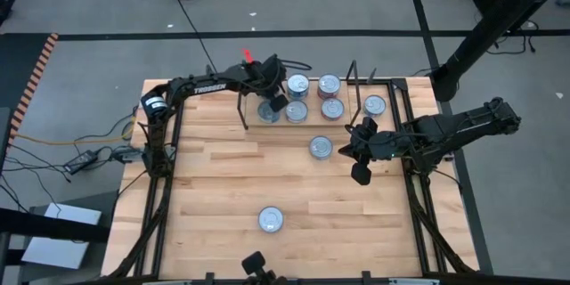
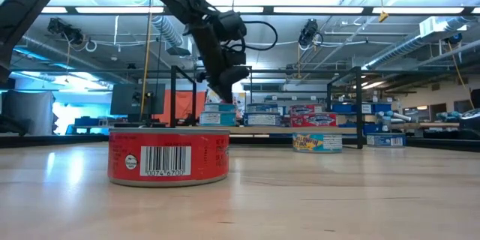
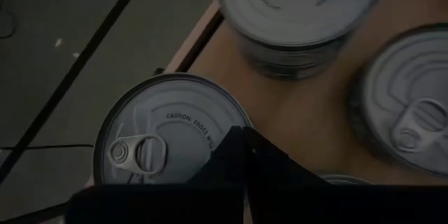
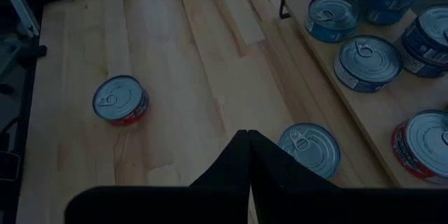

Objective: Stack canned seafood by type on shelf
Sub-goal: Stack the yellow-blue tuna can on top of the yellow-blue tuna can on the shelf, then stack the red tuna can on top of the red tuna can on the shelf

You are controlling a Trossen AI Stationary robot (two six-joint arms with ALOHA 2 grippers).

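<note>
Several flat silver-lidded tins stand on the light wooden shelf [image 1: 312, 126] at the table's far side, between black wire uprights [image 1: 245, 111]. My left gripper [image 1: 276, 101] is shut, pointing down over the leftmost tin [image 1: 269, 112], whose pull-tab lid shows at the lower left of the left wrist view [image 3: 161, 133]. My right gripper [image 1: 361, 171] is shut and empty above the table, right of a loose teal tin [image 1: 321, 148], which also shows in the right wrist view [image 4: 310, 148]. A red-labelled tin [image 1: 271, 220] stands near the front edge and shows close in the low view [image 2: 169, 157]. My left gripper's shut fingers [image 3: 245, 168] stand from above over the lid of the leftmost shelf tin [image 3: 189, 119], on the side away from its pull tab. I cannot tell whether they touch it.
Other shelf tins [image 1: 297, 111] stand close to the right of my left gripper, [image 1: 298, 85], [image 1: 329, 85], [image 1: 332, 108], and one [image 1: 374, 104] beyond the right upright [image 1: 354, 85]. Black frame rails [image 1: 165, 196] run along the table's left and right sides. Bare wood [image 1: 214, 178] lies at the table's middle left.
</note>
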